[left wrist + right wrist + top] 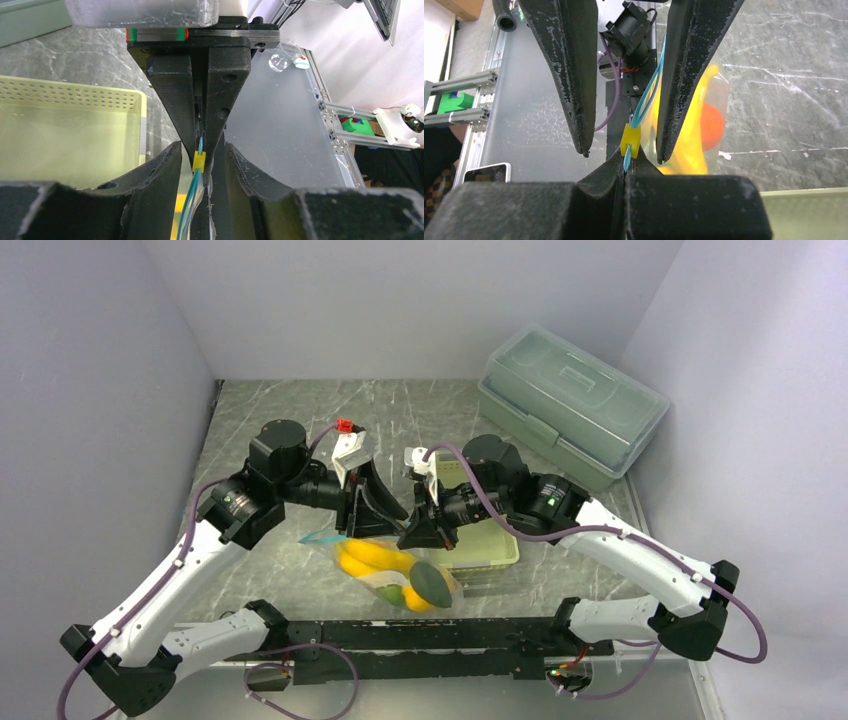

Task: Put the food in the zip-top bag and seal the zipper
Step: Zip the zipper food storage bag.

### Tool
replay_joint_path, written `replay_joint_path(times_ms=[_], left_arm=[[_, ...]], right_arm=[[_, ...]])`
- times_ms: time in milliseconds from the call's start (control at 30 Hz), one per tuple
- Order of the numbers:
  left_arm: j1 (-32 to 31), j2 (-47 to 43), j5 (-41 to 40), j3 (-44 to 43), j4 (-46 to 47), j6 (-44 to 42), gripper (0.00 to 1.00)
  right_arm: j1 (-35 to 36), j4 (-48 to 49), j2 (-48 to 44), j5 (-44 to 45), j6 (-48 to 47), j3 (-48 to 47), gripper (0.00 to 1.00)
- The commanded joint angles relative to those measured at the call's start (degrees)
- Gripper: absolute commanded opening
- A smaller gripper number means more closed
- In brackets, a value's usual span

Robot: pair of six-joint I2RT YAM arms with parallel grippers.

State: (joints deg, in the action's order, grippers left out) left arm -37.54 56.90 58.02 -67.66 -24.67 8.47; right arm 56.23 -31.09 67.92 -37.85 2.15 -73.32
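Right wrist view: right claw (625, 167) clamped tight on zipper (644, 107), just beside yellow slider (630, 141). Left claw (622, 152) partly open, fingers straddled zipper and slider, no grip seen. Top view: bag (455, 590) lay on table (270, 570) between arms, beside basket (492, 548). Bananas (375, 555), avocado (432, 583), orange ball (711, 127) inside bag.

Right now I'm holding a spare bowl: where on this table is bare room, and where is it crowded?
Bare: the table along the back wall, left of the lidded box; the near patch between left arm and zip-top bag. Crowded: the middle, where left pincer and right pincer meet over the bag beside the basket.
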Motion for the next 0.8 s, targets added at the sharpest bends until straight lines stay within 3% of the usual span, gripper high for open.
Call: replay_joint_path(times_ms=[0, 767], left_arm=[[0.02, 0.14, 2.33, 0.14, 1.05, -0.13, 0.42], [0.01, -0.04, 1.83, -0.56, -1.06, -1.7, 0.33]], right_arm=[[-0.16, 4.35, -0.65, -0.98, 1.03, -3.23, 0.0], [-0.15, 4.02, 0.02, -0.8, 0.93, -3.51, 0.0]])
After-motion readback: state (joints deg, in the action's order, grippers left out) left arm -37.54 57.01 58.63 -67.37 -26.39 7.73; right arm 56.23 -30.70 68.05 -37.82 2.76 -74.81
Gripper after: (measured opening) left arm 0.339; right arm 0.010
